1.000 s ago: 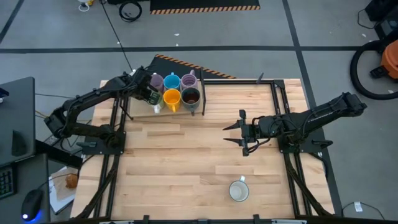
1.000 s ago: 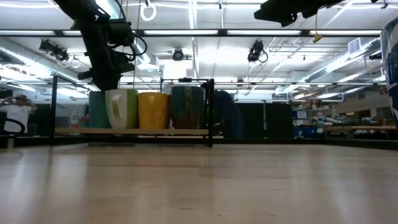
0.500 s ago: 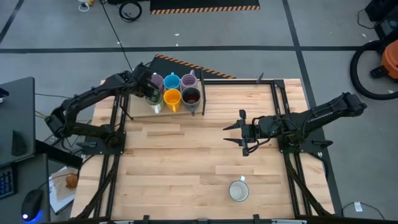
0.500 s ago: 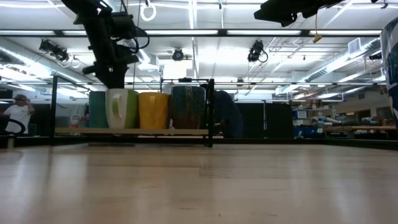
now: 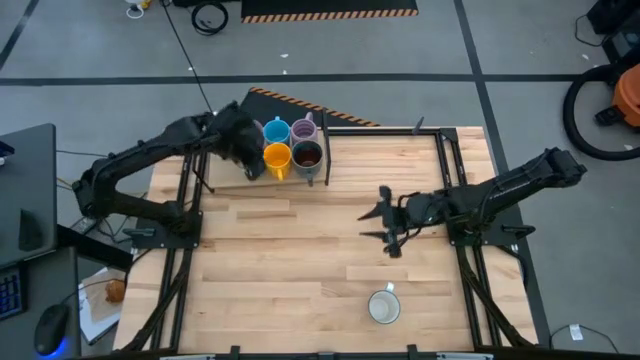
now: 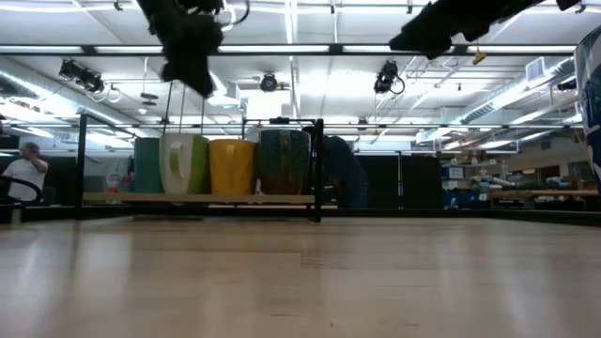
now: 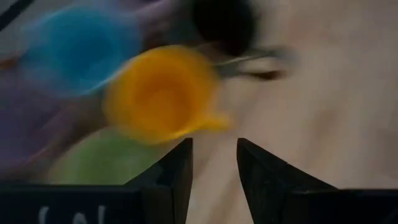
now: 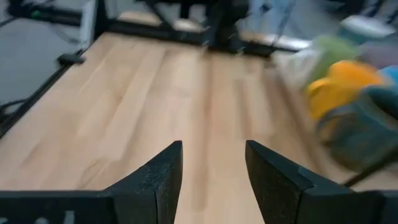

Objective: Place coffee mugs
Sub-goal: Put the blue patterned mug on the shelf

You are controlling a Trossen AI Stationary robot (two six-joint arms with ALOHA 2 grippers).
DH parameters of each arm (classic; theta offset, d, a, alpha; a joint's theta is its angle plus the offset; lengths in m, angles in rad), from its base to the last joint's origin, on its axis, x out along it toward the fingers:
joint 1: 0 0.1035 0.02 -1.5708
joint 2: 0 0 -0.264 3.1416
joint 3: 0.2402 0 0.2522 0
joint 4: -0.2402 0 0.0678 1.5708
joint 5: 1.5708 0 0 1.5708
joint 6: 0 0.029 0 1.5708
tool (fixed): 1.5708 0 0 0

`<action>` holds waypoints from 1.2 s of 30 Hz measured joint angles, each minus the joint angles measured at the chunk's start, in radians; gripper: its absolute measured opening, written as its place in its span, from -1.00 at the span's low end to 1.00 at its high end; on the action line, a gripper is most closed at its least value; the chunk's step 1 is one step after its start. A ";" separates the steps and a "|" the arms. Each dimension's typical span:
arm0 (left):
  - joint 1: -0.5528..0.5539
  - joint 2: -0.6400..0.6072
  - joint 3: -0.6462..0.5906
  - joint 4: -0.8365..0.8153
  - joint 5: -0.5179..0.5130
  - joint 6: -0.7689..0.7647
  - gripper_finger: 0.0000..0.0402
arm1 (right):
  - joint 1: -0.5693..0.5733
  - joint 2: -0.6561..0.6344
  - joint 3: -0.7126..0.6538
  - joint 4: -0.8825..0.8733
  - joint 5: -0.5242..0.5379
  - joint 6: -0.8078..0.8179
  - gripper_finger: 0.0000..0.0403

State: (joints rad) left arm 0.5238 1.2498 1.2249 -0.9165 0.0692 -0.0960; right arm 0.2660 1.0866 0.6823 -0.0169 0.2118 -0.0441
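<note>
Mugs: ceramic, so rigid, glazed and likely slick, chips if knocked. Light enough for one arm. Best hold looks like pinching the rim wall, one finger inside and one outside; the handle is narrow and would let it swing.

Lone white mug (image 5: 384,306) sits at about 5 o'clock on the surface (image 5: 300,260), handle pointing to 12, well apart from everything, so easy access from above.

The rest are packed on the rack (image 5: 322,172) at about 11 o'clock: blue mug (image 5: 276,131), lilac mug (image 5: 304,130), orange mug (image 5: 276,157), brown mug (image 5: 307,155), all touching or nearly. The low view shows a green mug (image 6: 146,165) and another white mug (image 6: 184,163) on that row's left end.

Left gripper (image 7: 212,163) hangs above the rack's left end, fingers partly open, nothing between them. Right gripper (image 8: 212,163) hovers near the surface's middle, toward 3 o'clock, fingers apart and empty.

Surface: pale wood planks, flat, black frame rails at the edges. Room: grey floor, striped hazard mat past 12 o'clock, a person (image 6: 21,174) seated far off.
</note>
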 joint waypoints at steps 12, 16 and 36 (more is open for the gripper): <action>-0.421 0.001 -0.086 0.387 0.067 0.003 -0.35 | 0.147 0.198 0.168 -0.354 0.015 0.196 -0.10; -0.502 0.006 -0.087 0.379 0.002 -0.050 -0.35 | 0.194 0.255 0.233 -0.467 -0.058 0.210 -0.10; -0.613 0.029 -0.088 0.418 -0.181 -0.110 -0.35 | 0.362 0.341 0.334 -0.787 -0.083 -0.029 0.04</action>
State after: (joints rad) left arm -0.0896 1.2789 1.1374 -0.4987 -0.1113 -0.2062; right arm 0.6284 1.4275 1.0164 -0.8037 0.1290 -0.0729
